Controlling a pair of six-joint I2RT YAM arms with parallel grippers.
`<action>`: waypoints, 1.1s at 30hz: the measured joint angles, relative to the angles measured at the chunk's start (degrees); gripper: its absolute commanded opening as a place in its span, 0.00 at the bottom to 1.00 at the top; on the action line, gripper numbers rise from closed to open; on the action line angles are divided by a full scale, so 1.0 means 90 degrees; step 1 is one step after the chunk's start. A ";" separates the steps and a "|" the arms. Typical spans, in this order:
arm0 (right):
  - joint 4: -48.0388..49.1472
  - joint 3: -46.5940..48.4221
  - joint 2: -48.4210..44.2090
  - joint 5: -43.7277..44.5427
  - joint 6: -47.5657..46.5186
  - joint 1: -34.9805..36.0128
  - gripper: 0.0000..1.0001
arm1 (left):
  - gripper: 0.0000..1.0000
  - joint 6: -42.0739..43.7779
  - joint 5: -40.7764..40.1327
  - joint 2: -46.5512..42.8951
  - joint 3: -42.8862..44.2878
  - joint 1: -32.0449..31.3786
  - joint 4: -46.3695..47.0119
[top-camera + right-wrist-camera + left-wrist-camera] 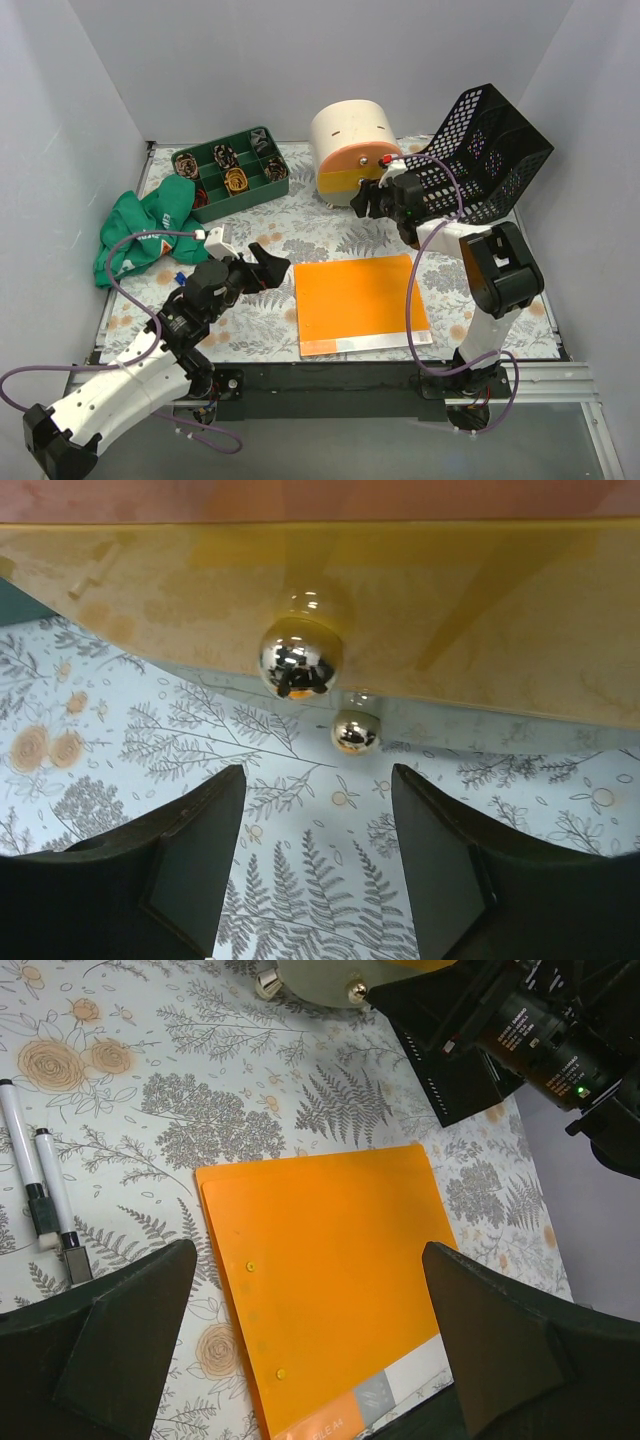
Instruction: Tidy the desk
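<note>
desk (330, 225) | one orange folder (360, 300) | two markers (52, 1185) | one basket (490, 150) | left gripper (310, 1265) apart | right gripper (317, 780) apart

The left arm (120, 385) and the right arm (480, 335) have smooth white shells and black, blocky joints. A thin purple cable (408, 300) loops beside each arm. The left gripper (268, 262) and the right gripper (367, 200) are black, with matte wedge-shaped fingers (125, 1335). One black joint of the right arm carries small white lettering and a green light (579, 1091).
</note>
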 measured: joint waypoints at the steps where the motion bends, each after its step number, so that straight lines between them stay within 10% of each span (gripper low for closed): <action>1: 0.0124 -0.0041 0.0010 0.0063 0.0092 0.0032 0.68 | 0.98 0.0002 -0.0002 0.0034 0.0002 0.0000 0.0000; 33: 0.1202 -0.0029 0.0916 0.0644 0.1151 0.0146 0.50 | 0.98 -0.0219 -0.0061 0.0119 0.0002 0.0000 -0.0131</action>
